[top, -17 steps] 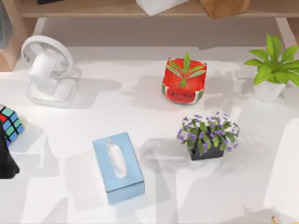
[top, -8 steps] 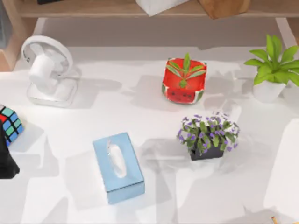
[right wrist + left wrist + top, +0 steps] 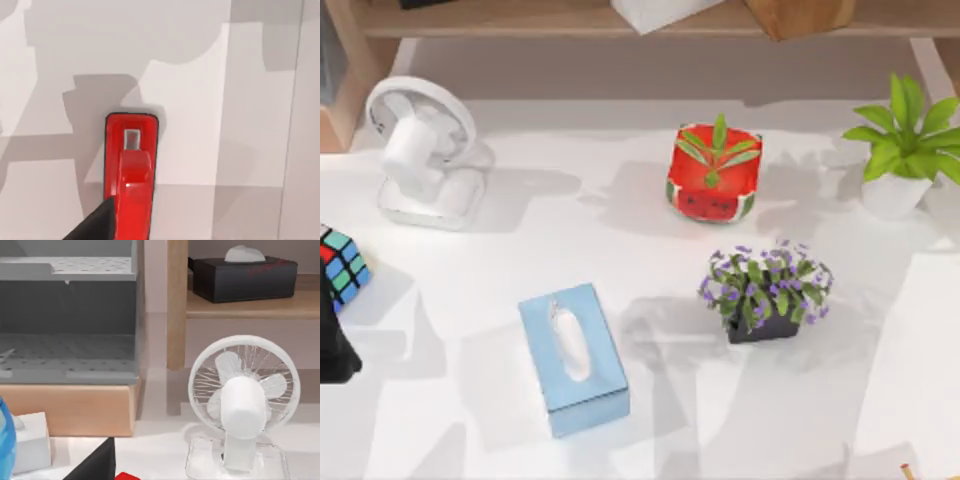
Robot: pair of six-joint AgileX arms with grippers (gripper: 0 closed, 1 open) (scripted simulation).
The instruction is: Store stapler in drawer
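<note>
The stapler point(image 3: 131, 175), small, glossy red with black trim, lies lengthwise over the white table in the right wrist view. A black part of my right gripper point(image 3: 95, 226) sits against its side at the picture's lower edge. The grey drawer point(image 3: 65, 355) with a perforated floor rests on a wooden base left of the white fan point(image 3: 243, 405) in the left wrist view, and its inside is visible. My left gripper point(image 3: 334, 352) is a black shape at the table's left edge, beside the colour cube point(image 3: 340, 265).
On the table stand a white fan point(image 3: 420, 150), a blue tissue box point(image 3: 572, 358), a watermelon-patterned pot point(image 3: 713, 178), a purple-flowered plant point(image 3: 765, 290) and a green plant point(image 3: 905, 150). A wooden shelf point(image 3: 250, 307) carries a black tissue box point(image 3: 242, 277).
The shadows on the right side of the table have shifted. The objects on the table and the left arm have not moved.
</note>
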